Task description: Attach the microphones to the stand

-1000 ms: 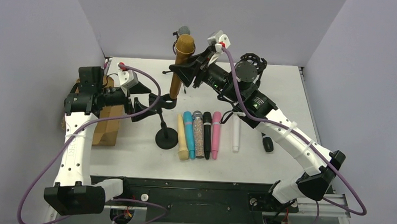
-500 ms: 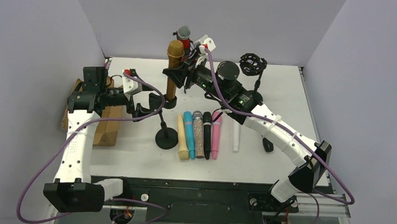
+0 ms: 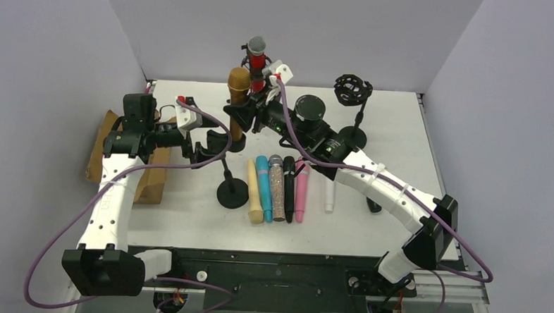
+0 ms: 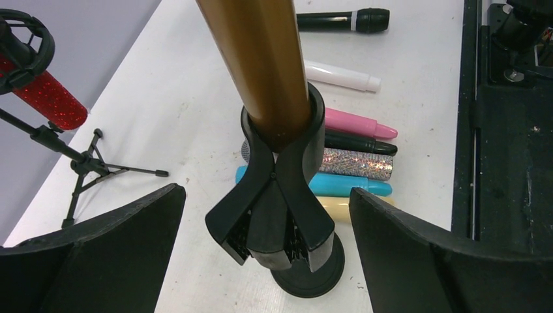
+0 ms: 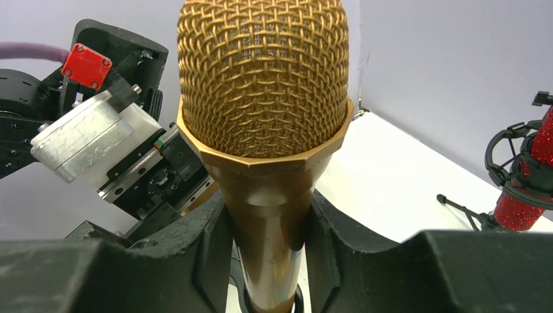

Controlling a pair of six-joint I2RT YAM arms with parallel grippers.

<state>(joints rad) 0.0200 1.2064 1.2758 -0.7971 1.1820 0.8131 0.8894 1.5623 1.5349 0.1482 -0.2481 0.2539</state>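
Lilac-grey walls close round a white bench (image 3: 186, 227). The right fingers (image 5: 339, 241) are closed part-way on a gold microphone (image 3: 238, 98), gripping it roughly upright just under its mesh head. The left fingers (image 4: 117, 235) stand wide apart, holding nothing, one on each side of the black clip (image 4: 280, 169) that tops the small stand (image 3: 232, 193) left of the bench's middle. The gold microphone's tail sits in the clip's ring. A red microphone (image 3: 257, 53) is seated in a tripod mount by the far edge, a second mount (image 3: 352, 91) further right along that edge is bare, and a row of spare microphones (image 3: 278, 188) lies flat near the bench's middle.

The step in hand looks like seating the gold one. Doing it well likely means pressing straight down along the clip's axis, body upright so the ring does not twist, left fingers ready to steady the clip, release only once snug.

The left wrist view shows the tail inside the ring, which the overhead view shows too. The right wrist view shows the grip below the head but little of the clip.
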